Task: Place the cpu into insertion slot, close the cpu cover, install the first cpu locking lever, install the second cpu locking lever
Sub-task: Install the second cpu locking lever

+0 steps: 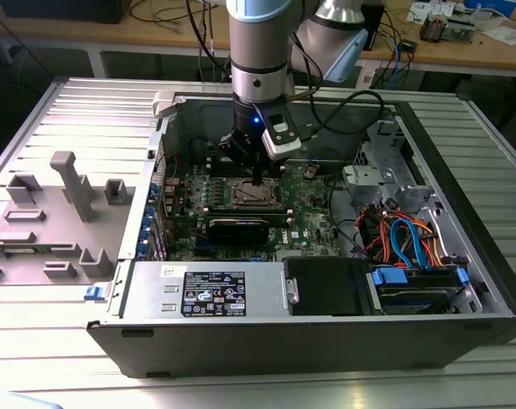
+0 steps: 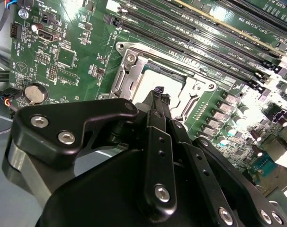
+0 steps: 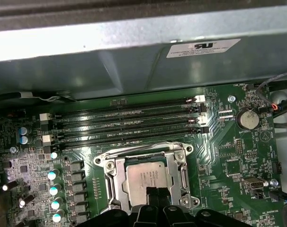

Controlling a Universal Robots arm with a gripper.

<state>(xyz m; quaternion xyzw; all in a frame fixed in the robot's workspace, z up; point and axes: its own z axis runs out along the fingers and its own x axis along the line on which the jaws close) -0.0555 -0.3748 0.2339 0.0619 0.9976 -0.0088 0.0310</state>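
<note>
CPU: small flat square chip w/ silvery-grey metal top point(image 3: 144, 181) — sits in the socket, lying flat, in the first wrist view.
Handling: my guess — light, stiff, fragile underneath; top is smooth & slippery, so hold by opposite edges, never press the middle.
Insertion slot: square socket w/ silvery metal rim point(image 3: 108, 182) on the green circuit board point(image 3: 228, 142), just beside the long black memory slots point(image 3: 129, 125).
CPU cover: thin silvery metal frame plate point(image 2: 129, 78) appears laid down around the chip; can't tell if fully seated.
Locking levers: too hard to make out — state unclear.
Pincer: black two-finger pincer point(image 2: 157, 91) poised right above the socket in the second wrist view, fingertips drawn together to a point, nothing between them; clenched, empty. In the exterior view pincer point(image 1: 256, 177) hangs over the socket.
Case: open grey metal computer case point(image 1: 326, 332) lying on its side on the ribbed grey metal surface point(image 1: 62, 341).
Nearby: round silver coin battery point(image 3: 248, 118) on the board, well apart from the socket.
</note>
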